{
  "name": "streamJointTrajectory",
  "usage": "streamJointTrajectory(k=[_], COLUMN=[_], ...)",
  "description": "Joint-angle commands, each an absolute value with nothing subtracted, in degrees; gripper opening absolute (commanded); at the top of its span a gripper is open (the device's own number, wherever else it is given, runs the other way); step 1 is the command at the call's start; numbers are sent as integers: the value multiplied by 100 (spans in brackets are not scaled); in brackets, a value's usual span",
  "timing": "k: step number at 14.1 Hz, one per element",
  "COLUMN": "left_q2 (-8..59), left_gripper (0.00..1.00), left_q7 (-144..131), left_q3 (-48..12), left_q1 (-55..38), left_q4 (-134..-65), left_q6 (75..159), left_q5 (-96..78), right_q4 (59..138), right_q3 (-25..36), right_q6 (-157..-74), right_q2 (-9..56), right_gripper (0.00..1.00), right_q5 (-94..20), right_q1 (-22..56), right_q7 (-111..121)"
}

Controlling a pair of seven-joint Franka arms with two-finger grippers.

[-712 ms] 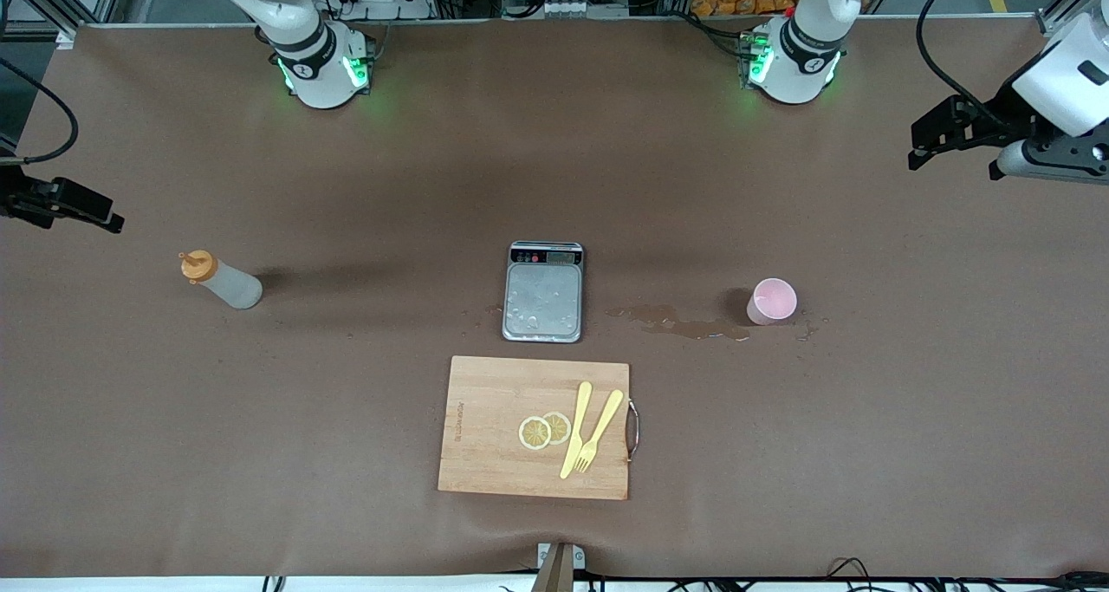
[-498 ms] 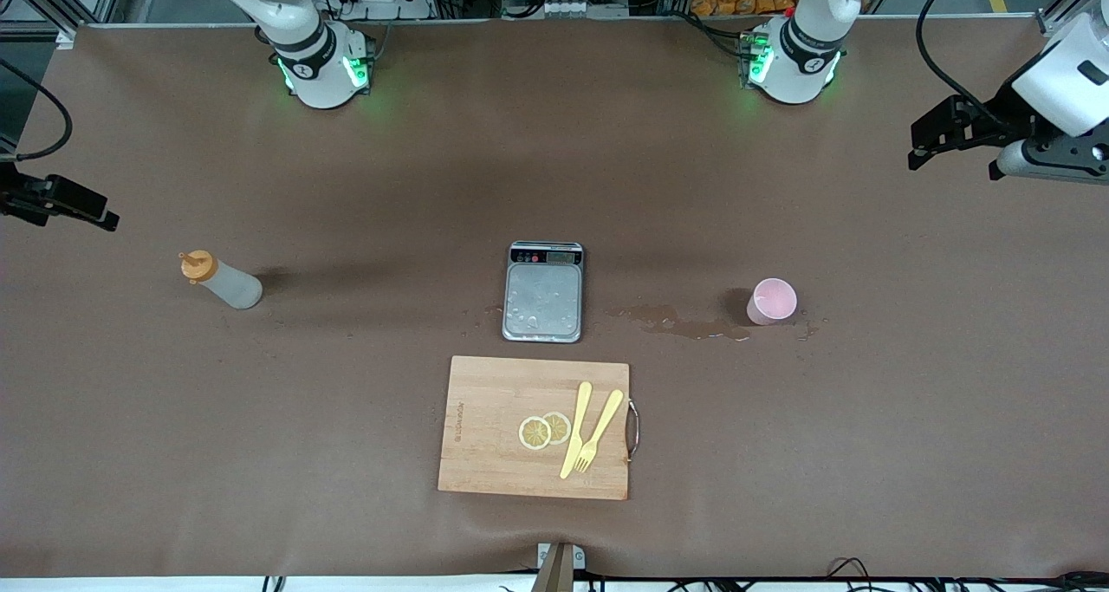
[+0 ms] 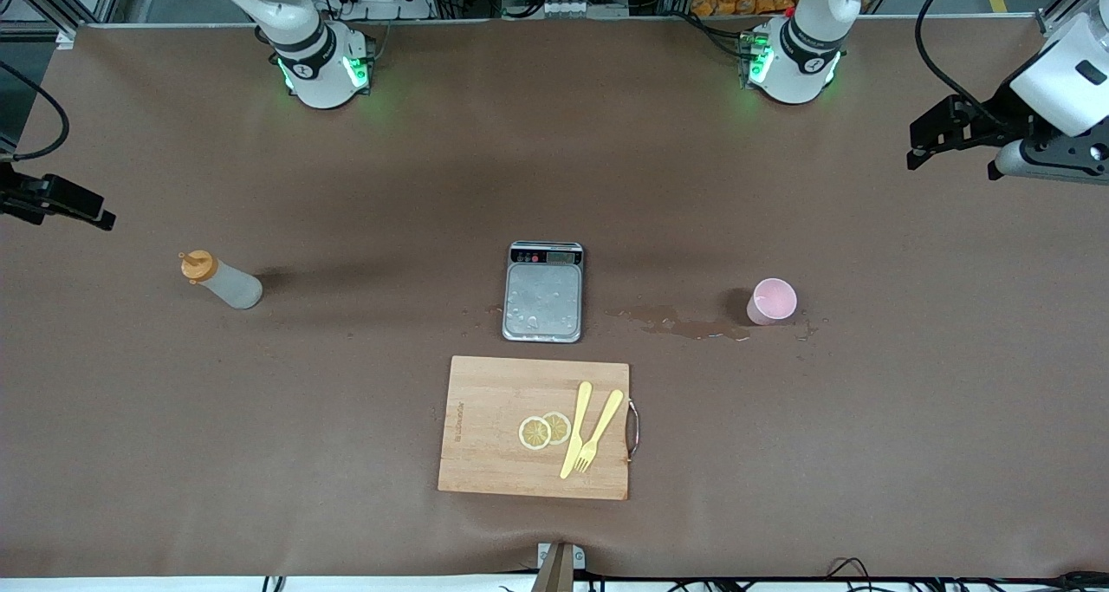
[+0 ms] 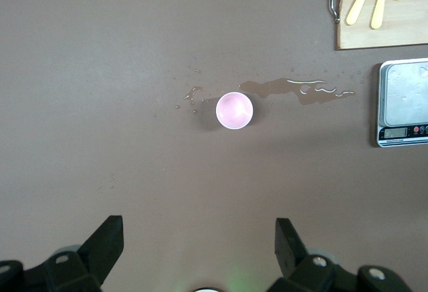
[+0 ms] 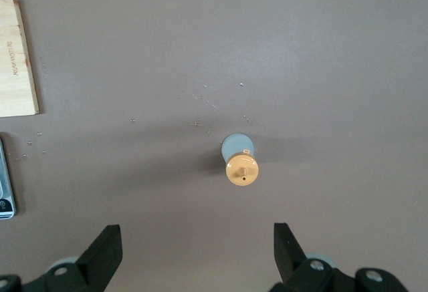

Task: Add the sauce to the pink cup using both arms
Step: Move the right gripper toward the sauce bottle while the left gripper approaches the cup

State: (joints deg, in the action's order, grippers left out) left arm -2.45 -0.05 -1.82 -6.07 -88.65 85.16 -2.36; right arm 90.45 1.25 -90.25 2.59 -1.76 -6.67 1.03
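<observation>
The sauce bottle [image 3: 221, 282], whitish with an orange cap, stands upright toward the right arm's end of the table and also shows from above in the right wrist view [image 5: 239, 158]. The pink cup [image 3: 771, 301] stands toward the left arm's end; the left wrist view looks down into it [image 4: 234, 110]. My right gripper [image 3: 97, 214] hangs high over the table's edge at its own end, open and empty [image 5: 195, 233]. My left gripper [image 3: 920, 146] hovers high over its end, open and empty [image 4: 198, 228]. Neither touches anything.
A grey scale [image 3: 543, 291] sits mid-table between bottle and cup. A brown spill [image 3: 684, 323] lies between the scale and the cup. Nearer the camera, a wooden cutting board [image 3: 485, 453] carries lemon slices [image 3: 544, 430], a yellow knife and a fork.
My right gripper has drifted slightly outward toward its end of the table. The left gripper, bottle and cup have stayed put.
</observation>
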Motion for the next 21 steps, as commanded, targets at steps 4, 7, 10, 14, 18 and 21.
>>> streamJointTrajectory(k=[4, 7, 10, 14, 18, 21], left_q2=[-264, -255, -123, -71, 132, 517], left_gripper=[100, 100, 100, 100, 100, 100], left_q7=[-141, -123, -167, -167, -158, -44], left_q3=[-185, -185, -193, -299, -308, -308], left_q1=[-581, -571, -641, -633, -554, -343], left_q4=[-8868, -8956, -9096, -9824, -10844, -10951], left_q6=[8429, 8403, 8139, 8384, 9779, 10229], left_q5=[-220, -228, -220, -220, -220, -229], right_q4=[8974, 8974, 8930, 8895, 8570, 8552], right_q3=[18, 18, 18, 35, 26, 26], right_q6=[-8947, -8842, -8842, -8877, -8842, -8816], right_q2=[571, 746, 1088, 1397, 2003, 2381], right_gripper=[100, 100, 100, 100, 100, 100], right_q5=[-175, -184, -481, -659, -1113, -1615], right_q1=[-1466, -1722, -2195, -2452, -2881, -3163], right_q7=[106, 62, -263, -508, -1484, -1940])
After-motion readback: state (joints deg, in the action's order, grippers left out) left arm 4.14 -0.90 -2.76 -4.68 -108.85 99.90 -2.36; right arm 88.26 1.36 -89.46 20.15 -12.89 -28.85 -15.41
